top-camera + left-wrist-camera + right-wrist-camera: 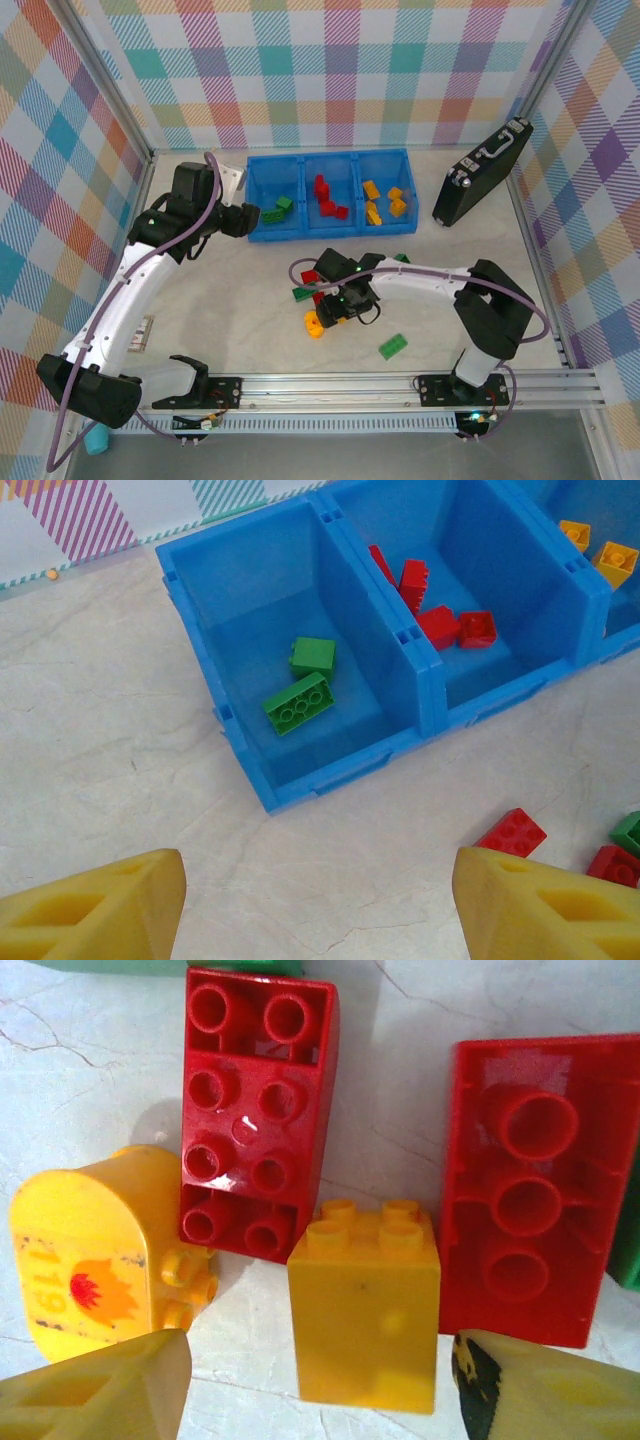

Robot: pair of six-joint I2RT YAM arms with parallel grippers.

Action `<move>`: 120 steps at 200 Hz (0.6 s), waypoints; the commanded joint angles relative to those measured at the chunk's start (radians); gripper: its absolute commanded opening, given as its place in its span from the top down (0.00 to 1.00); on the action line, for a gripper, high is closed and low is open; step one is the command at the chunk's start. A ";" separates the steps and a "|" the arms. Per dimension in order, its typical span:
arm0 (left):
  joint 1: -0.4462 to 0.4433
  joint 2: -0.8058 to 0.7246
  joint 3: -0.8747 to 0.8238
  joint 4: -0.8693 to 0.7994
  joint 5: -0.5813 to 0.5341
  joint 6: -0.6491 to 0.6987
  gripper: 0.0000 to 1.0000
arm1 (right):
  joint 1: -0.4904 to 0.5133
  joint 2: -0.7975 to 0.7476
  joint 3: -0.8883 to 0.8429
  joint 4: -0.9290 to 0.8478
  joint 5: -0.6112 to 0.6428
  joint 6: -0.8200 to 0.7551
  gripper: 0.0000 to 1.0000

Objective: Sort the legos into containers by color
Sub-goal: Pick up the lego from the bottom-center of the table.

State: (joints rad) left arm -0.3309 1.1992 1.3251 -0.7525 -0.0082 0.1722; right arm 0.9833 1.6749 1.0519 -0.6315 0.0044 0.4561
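Note:
The blue bin (330,232) has green legos (298,702) in its left compartment, red legos (440,626) in the middle one and yellow-orange legos (385,202) in the right one. My left gripper (320,910) hangs open over bare table just in front of the left compartment (252,217). My right gripper (320,1390) is open and low over a loose cluster (335,305). A yellow brick (365,1310) stands between its fingers, nearer the right one. Two red bricks (255,1110) (525,1190) lie just behind it, and a rounded yellow piece with a flame sticker (100,1250) lies to the left.
A black hard case (482,172) leans at the back right. A lone green brick (393,346) lies near the front rail, and a yellow piece (314,324) sits by the cluster. Another red brick (512,832) rests on the table in front of the bin.

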 commanded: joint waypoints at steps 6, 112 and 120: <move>0.004 -0.021 0.000 0.018 0.003 -0.011 0.29 | 0.010 0.037 0.025 -0.038 0.012 -0.029 0.34; 0.006 0.015 0.035 -0.024 -0.042 -0.039 0.28 | 0.005 0.038 0.043 -0.132 0.083 -0.046 0.68; 0.006 0.036 0.056 -0.055 -0.067 -0.051 0.27 | -0.001 0.024 0.047 -0.147 0.095 -0.053 0.69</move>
State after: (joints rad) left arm -0.3309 1.2034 1.3277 -0.7574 -0.0196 0.1604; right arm 0.9859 1.7317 1.0748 -0.7010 0.0475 0.4255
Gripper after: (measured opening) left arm 0.723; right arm 0.334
